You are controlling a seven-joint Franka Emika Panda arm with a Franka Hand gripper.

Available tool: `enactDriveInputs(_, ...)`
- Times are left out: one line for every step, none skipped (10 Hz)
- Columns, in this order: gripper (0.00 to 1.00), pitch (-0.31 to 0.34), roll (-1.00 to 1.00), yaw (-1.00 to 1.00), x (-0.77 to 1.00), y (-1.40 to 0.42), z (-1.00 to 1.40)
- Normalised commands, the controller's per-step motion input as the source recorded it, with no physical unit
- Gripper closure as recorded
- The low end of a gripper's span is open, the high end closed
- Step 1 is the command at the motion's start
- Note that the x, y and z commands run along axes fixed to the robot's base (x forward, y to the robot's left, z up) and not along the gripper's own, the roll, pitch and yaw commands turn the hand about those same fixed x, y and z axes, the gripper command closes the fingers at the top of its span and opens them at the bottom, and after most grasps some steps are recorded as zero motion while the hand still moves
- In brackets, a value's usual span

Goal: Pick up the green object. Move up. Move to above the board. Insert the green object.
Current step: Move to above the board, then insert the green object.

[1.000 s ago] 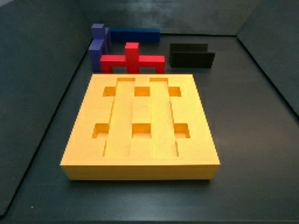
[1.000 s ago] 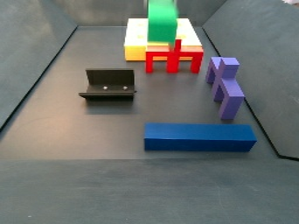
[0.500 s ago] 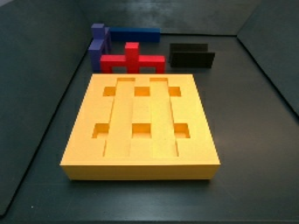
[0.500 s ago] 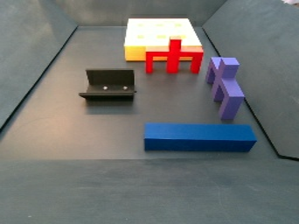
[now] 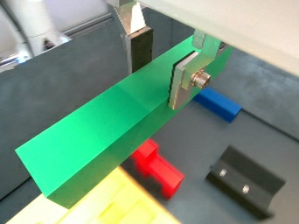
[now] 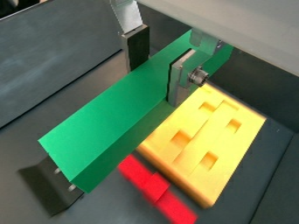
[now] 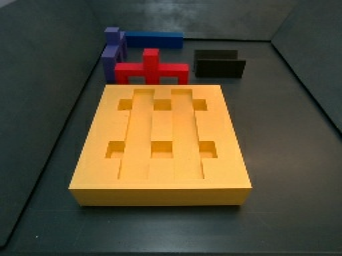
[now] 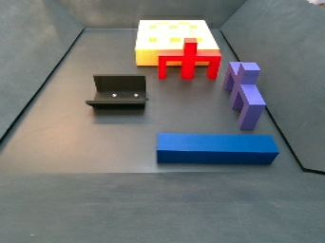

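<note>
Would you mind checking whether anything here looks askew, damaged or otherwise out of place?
Nothing stands out. The gripper, seen only in the wrist views, holds the long green bar between its fingers above the floor. The orange-yellow grooved board lies flat and intact, its recesses empty, and the red cross-shaped block sits undisturbed beyond it.

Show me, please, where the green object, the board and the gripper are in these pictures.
green object (image 5: 100,131), a wrist view, its broad face.
board (image 7: 163,130), a side view, its grooved top.
gripper (image 6: 162,59), a wrist view, between the fingertips clamping the bar.
</note>
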Motion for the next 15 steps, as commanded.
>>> enactDriveInputs(1.0, 0.077, 0.0, 0.01, -0.08, -1.4, 0.22)
enactDriveInputs(1.0, 0.097, 0.01, 0.01, -0.04, -1.4, 0.25)
enactDriveInputs(1.0, 0.109, 0.0, 0.01, 0.0, -0.9, 0.16)
enactDriveInputs(1.0, 0.137, 0.02, 0.01, 0.05, -0.37, 0.07)
enactDriveInputs(1.0, -0.004, 0.0, 0.0, 0.0, 0.0, 0.0)
enactDriveInputs(1.0, -0.016, 0.0, 0.0, 0.0, 0.0, -0.01)
enactDriveInputs(1.0, 0.0, 0.0, 0.0, 0.02, 0.0, 0.0)
enactDriveInputs(1.0, 0.0, 0.0, 0.0, 0.02, 0.0, -0.02)
enactDriveInputs(1.0, -0.059, 0.0, 0.0, -0.1, 0.01, -0.49)
enactDriveInputs(1.0, -0.074, 0.02, -0.02, -0.39, 0.0, -1.0)
enactDriveInputs(1.0, -0.036, 0.0, 0.0, -0.48, 0.0, -1.0)
enactDriveInputs(1.0, -0.051, 0.0, 0.0, -0.17, -0.1, -1.0)
enactDriveInputs(1.0, -0.146, -0.05, 0.3, 0.13, -0.07, -0.89)
enactDriveInputs(1.0, -0.101, -0.15, 0.64, 0.35, -0.08, -0.73)
enactDriveInputs(1.0, -0.067, -0.14, 0.65, 0.36, -0.07, -0.78)
